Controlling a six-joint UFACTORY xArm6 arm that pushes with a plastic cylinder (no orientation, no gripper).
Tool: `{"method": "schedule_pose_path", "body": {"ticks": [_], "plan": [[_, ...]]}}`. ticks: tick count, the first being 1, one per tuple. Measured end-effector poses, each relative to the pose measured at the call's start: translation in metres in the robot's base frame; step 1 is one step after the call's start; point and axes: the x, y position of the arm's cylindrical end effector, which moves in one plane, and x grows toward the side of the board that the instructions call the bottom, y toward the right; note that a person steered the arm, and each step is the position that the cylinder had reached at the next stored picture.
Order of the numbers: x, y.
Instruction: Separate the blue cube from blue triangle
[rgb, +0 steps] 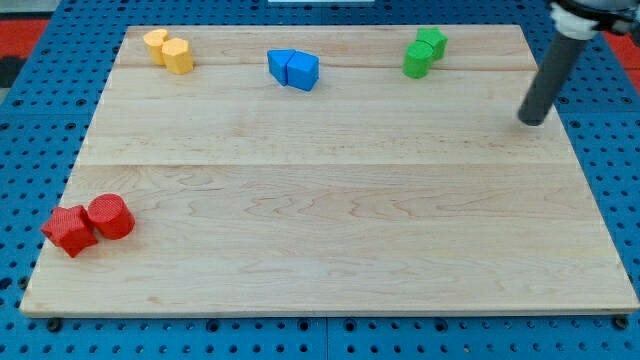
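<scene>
Two blue blocks sit touching near the view's top, a little left of centre. The left one looks like the blue triangle and the right one like the blue cube, though the shapes are hard to tell apart. My tip is at the view's right, far from both blue blocks and well to the right of them. It touches no block.
Two yellow blocks sit touching at the top left. Two green blocks sit touching at the top right, left of my rod. A red star-like block and a red cylinder sit touching at the bottom left. The wooden board lies on a blue pegboard.
</scene>
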Motion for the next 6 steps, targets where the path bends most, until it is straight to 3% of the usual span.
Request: {"method": "schedule_pose_path", "body": {"ticks": [2, 3, 4, 6], "plan": [[-0.022, -0.114], [-0.093, -0.153], [-0.133, -0.199], [-0.117, -0.263]]}}
